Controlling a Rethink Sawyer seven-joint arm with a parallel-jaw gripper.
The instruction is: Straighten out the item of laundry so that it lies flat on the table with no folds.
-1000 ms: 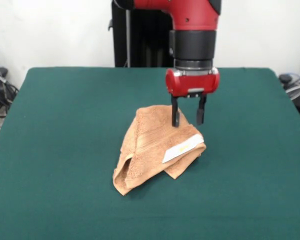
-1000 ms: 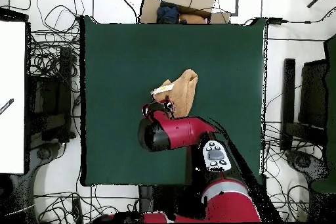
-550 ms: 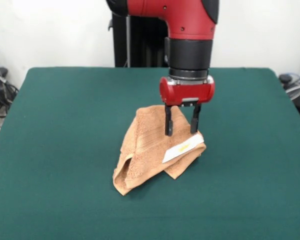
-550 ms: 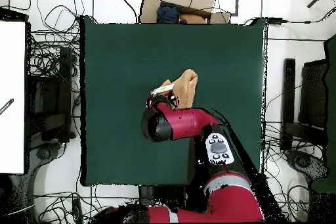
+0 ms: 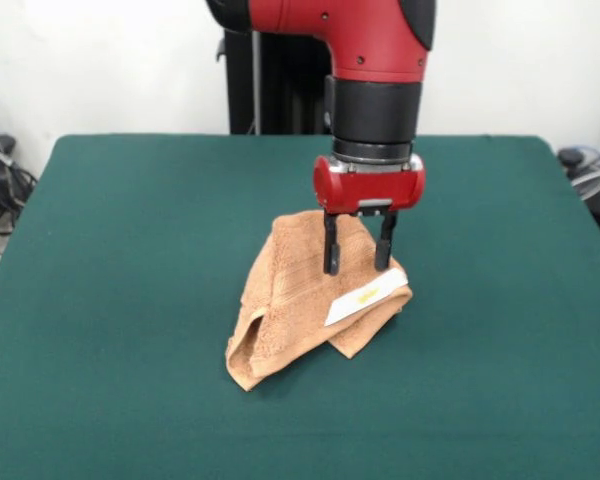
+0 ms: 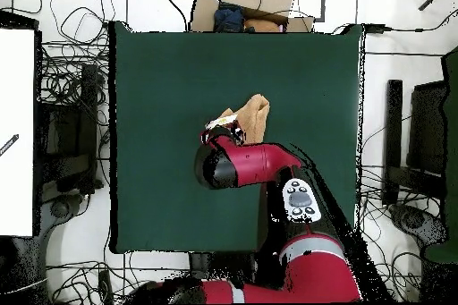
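Note:
The item of laundry (image 5: 300, 300), an orange-tan towel, lies crumpled and folded over itself near the middle of the dark green table (image 5: 130, 250). A white tag with yellow print (image 5: 366, 295) shows on its right fold. My gripper (image 5: 356, 268) hangs open just above the towel's upper right part, its two black fingers (image 5: 331, 250) straddling the fold beside the tag. In the overhead view the red arm covers much of the towel (image 6: 253, 115), and the gripper (image 6: 219, 134) sits at the towel's lower left edge.
A cardboard box (image 6: 243, 4) with items sits beyond the table's far edge in the overhead view. Cables and equipment (image 6: 67, 114) crowd the floor on both sides. A white board (image 6: 16, 131) lies at the left.
The gripper has moved toward the camera and shifted slightly left in the front view, from above the towel's back edge to just over its fold. The towel has not moved.

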